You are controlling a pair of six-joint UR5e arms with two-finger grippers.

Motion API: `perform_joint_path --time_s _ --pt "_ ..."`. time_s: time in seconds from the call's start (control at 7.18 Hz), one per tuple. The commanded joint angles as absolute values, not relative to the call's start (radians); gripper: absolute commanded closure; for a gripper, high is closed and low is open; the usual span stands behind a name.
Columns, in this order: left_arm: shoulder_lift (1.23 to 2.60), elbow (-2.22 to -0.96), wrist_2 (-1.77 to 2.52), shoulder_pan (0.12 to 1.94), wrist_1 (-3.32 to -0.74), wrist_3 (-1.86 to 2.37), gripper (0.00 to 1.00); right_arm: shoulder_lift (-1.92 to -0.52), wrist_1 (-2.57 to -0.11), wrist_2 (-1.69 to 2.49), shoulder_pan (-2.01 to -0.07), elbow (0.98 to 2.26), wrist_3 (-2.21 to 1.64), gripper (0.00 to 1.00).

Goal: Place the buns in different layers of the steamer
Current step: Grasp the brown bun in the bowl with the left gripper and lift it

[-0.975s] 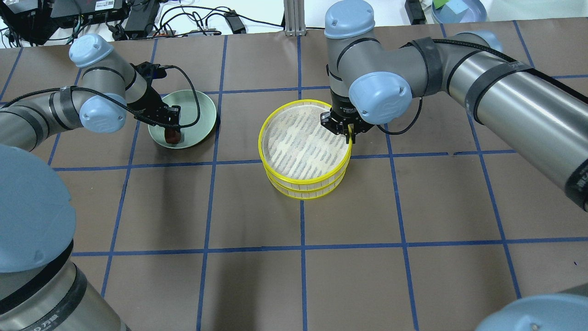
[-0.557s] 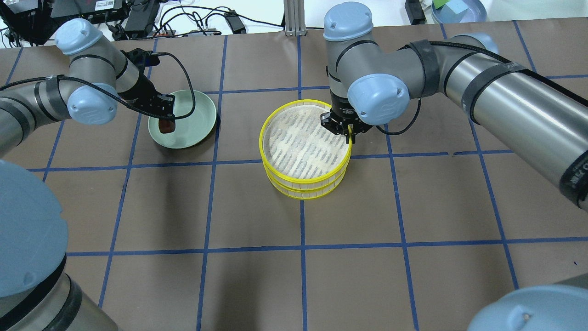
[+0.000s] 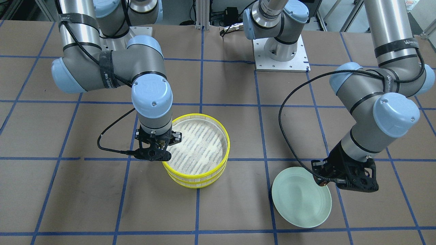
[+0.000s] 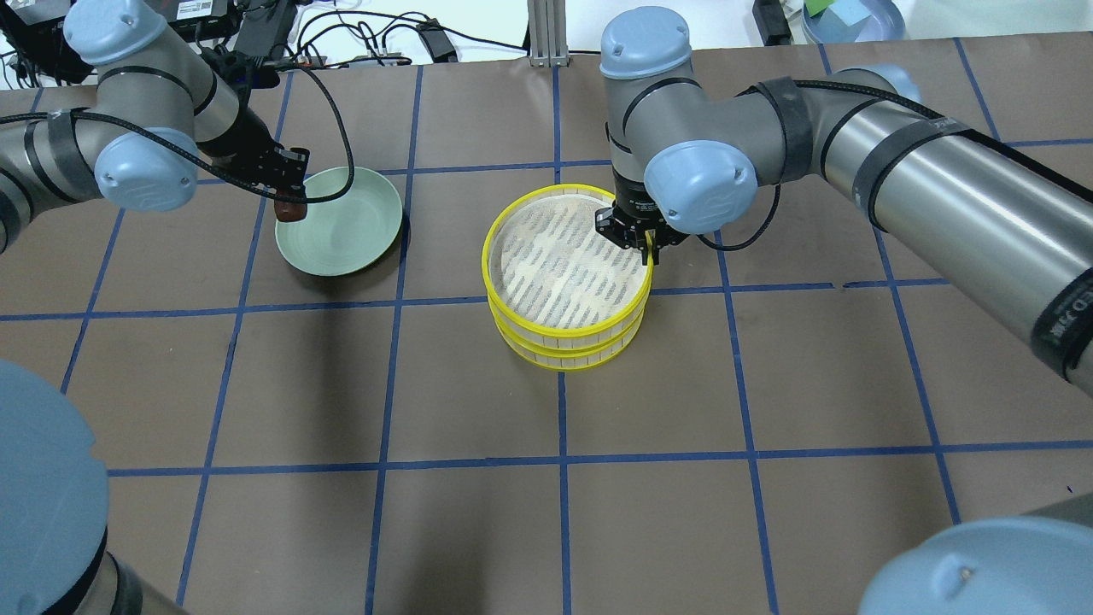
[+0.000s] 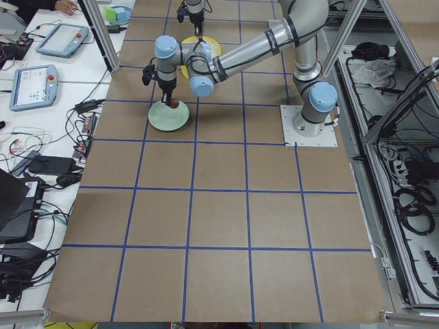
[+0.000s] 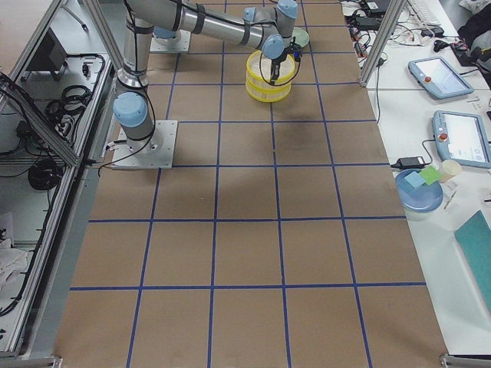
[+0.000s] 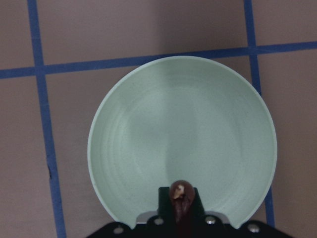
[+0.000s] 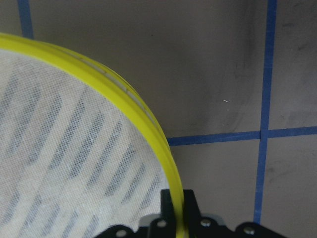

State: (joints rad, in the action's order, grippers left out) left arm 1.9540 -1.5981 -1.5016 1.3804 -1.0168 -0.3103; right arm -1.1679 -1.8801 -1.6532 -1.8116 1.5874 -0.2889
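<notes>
My left gripper (image 4: 289,203) is shut on the dark brown glossy bun (image 4: 291,212) and holds it above the left edge of the pale green plate (image 4: 346,226). The left wrist view shows the bun (image 7: 181,194) between the fingers, over the plate's near rim (image 7: 119,208). Two yellow-rimmed steamer layers are stacked mid-table, the top layer (image 4: 489,256) on the lower layer (image 4: 559,362). My right gripper (image 4: 646,248) is shut on the top layer's rim (image 8: 148,126) at its right side. The top layer's mesh floor holds nothing. The pale cream bun is out of view.
The plate (image 3: 301,200) holds nothing and lies left of the steamer (image 3: 196,182) in the overhead view. The brown table has blue tape grid lines. Cables and boxes lie beyond the far edge (image 4: 256,34).
My left gripper has lifted the brown bun off the plate and moved it straight up. My right gripper stays on the steamer rim.
</notes>
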Motion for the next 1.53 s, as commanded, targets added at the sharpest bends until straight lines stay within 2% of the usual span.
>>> perform_joint_path --time_s 0.0,0.28,0.42,0.56,0.7,0.97,1.11,1.39 --pt "1.908 -1.563 -1.519 1.449 -1.064 -0.223 1.0 -1.169 -1.881 -1.649 -1.812 1.589 -0.295 1.0" --pt "1.872 -1.563 -1.516 1.517 -1.072 -0.136 1.0 -1.167 -1.876 -1.651 -1.812 1.591 -0.293 1.0" --pt "1.856 -1.563 -1.513 1.551 -1.081 -0.094 1.0 -1.169 -1.87 -1.651 -1.812 1.591 -0.295 0.89" --pt "1.844 -1.563 -1.511 1.589 -1.084 -0.056 1.0 -1.173 -1.867 -1.654 -1.815 1.592 -0.291 0.7" --pt "1.838 -1.563 -1.508 1.621 -1.085 0.002 1.0 -1.173 -1.862 -1.652 -1.818 1.591 -0.276 0.42" --pt "1.829 -1.563 -1.503 1.689 -1.085 0.081 1.0 -1.175 -1.859 -1.649 -1.819 1.591 -0.276 0.21" --pt "1.832 -1.563 -1.476 1.727 -1.083 0.159 1.0 -1.181 -1.859 -1.651 -1.819 1.591 -0.275 0.04" --pt "1.844 -1.581 -1.471 1.793 -1.078 0.207 1.0 -1.268 -1.858 -1.64 -1.795 1.586 -0.2 0.0"
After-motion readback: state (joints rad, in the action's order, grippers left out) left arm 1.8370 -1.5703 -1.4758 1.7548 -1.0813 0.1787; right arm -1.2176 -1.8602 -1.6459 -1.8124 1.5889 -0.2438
